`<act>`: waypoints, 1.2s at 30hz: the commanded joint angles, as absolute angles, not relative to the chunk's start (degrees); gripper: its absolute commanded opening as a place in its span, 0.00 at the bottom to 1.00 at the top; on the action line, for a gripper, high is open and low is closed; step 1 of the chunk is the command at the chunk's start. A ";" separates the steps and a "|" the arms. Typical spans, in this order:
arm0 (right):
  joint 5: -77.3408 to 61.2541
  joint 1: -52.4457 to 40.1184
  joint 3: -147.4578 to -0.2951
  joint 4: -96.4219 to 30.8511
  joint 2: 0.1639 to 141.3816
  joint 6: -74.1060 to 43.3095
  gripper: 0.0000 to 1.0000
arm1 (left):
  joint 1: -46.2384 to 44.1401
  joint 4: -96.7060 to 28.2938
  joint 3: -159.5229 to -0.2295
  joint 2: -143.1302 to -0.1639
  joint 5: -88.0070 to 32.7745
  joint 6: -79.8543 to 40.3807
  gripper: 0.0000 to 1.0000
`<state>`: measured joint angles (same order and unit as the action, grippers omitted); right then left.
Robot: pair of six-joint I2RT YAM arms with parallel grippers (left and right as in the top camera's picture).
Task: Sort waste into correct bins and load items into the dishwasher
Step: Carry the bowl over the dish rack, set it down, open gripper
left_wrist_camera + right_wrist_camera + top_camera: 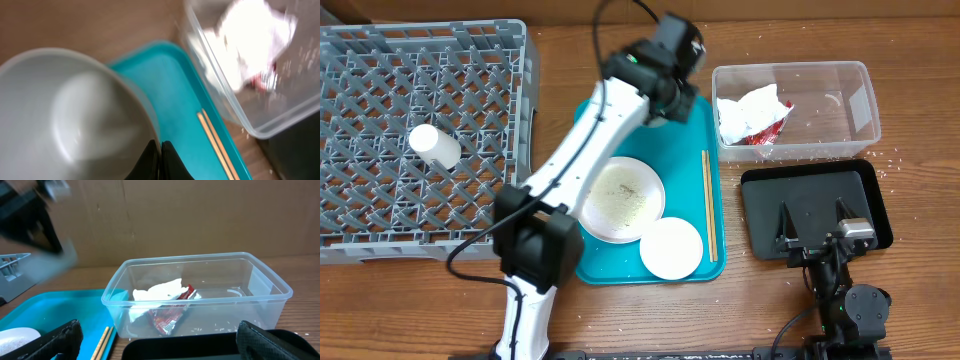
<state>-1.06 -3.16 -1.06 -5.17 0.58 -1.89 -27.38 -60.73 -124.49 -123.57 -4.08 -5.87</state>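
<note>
The left gripper [160, 152] is pinched shut on the thin rim of the pale grey round bowl [65, 115], at the far end of the teal rectangular serving tray [175, 85]. The bowl is off the tray. A one-sided rim grip can slip, so move it slowly. Keep clear of the thin wooden chopsticks [709, 205] along the tray's right edge. Then carry the bowl left of the tray to the grey lattice plastic dish rack [380, 215] and seat it between pegs. The right gripper [815, 228] rests right of the tray, jaws wide and empty.
</note>
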 commanded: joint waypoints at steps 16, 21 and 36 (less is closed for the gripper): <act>-0.69 -3.57 -0.47 -4.84 0.16 -1.67 1.00 | 17.26 -51.59 -131.28 -125.91 -53.41 2.00 0.04; -0.69 -3.57 -0.47 -4.84 0.16 -1.67 1.00 | 23.40 -48.40 -131.28 -130.87 -62.85 1.96 0.04; -0.69 -3.57 -0.47 -4.84 0.16 -1.67 1.00 | 32.97 -40.23 -131.28 -143.50 -82.76 -7.44 0.04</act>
